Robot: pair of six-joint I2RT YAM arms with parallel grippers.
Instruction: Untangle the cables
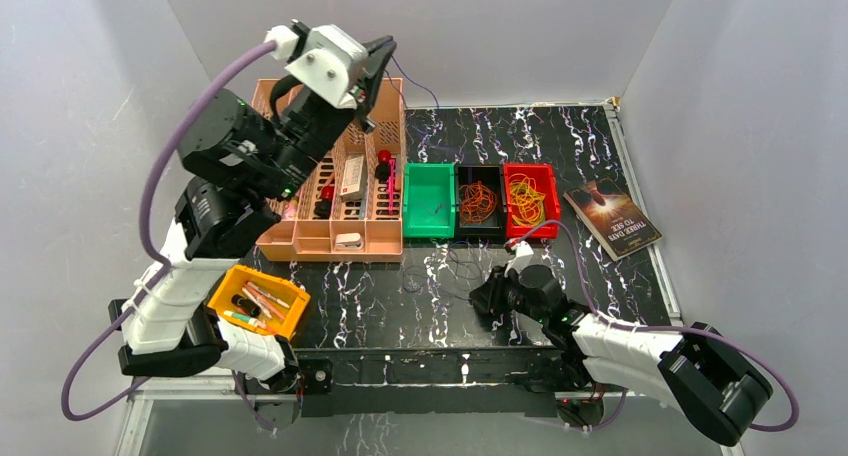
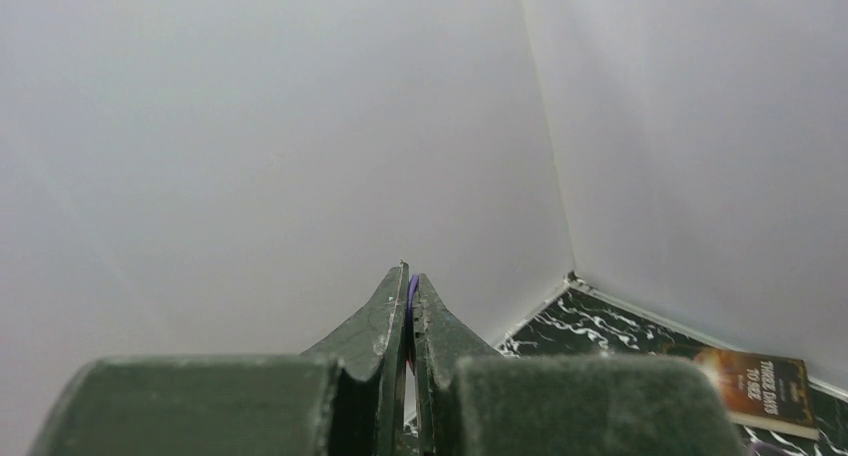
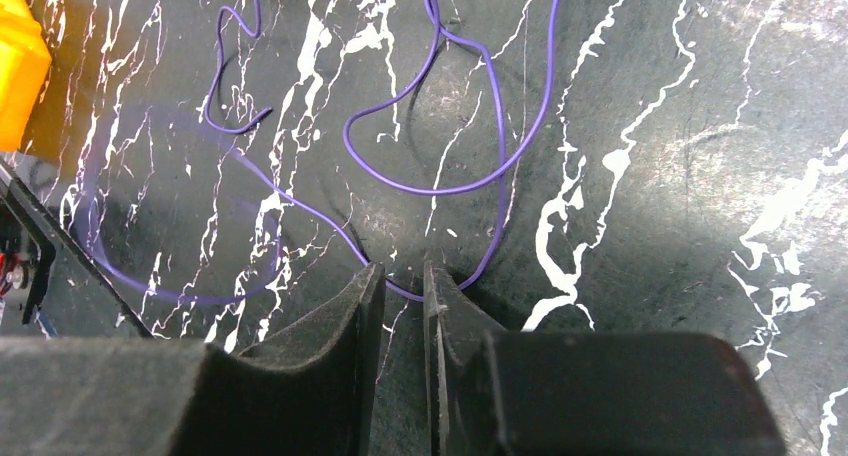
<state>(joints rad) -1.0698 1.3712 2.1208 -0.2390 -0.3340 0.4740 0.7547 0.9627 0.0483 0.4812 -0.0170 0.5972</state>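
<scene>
- Fingers of the left gripper are pressed together high above the table's back left, pinching a thin purple cable whose sliver shows between the tips.
- Near the left arm's base sits a yellow bin of small items (too small to name).
- Behind it stands a peach organizer tray with several compartments.
- Three bins stand in a row at mid-table: a green bin, then a black bin holding coiled orange cables, then a red bin holding yellow cables.
- In front of those bins the right gripper is low over the table, its fingers narrowly parted; the purple cable crosses the gap at the tips and is thinner than the gap, so it is not clamped.
- Beyond those tips the purple cable lies in loose loops on the table.
- A book lies flat at the far right.
</scene>
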